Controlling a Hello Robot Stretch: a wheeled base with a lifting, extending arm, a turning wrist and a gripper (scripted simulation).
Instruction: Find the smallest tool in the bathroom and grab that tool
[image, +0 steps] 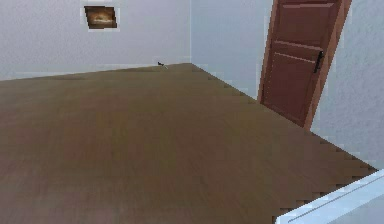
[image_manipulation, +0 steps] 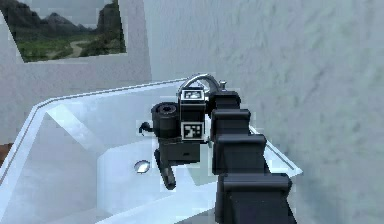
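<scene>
One small pale blob (image_manipulation: 143, 166), possibly the tool, lies in the white basin (image_manipulation: 80, 120) at lower centre, just left of the gripper (image_manipulation: 166, 176), whose grip and load I cannot tell.

Two wall pictures (image: 100, 16) (image_manipulation: 75, 28), one door (image: 297, 55), one white basin (image_manipulation: 100, 93).

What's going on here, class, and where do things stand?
The robot's arm reaches out over a white basin beneath a landscape picture. The gripper shows against the basin's inside, by a small pale thing; whether it holds anything cannot be told. Ahead lie brown floor and a reddish door.
</scene>
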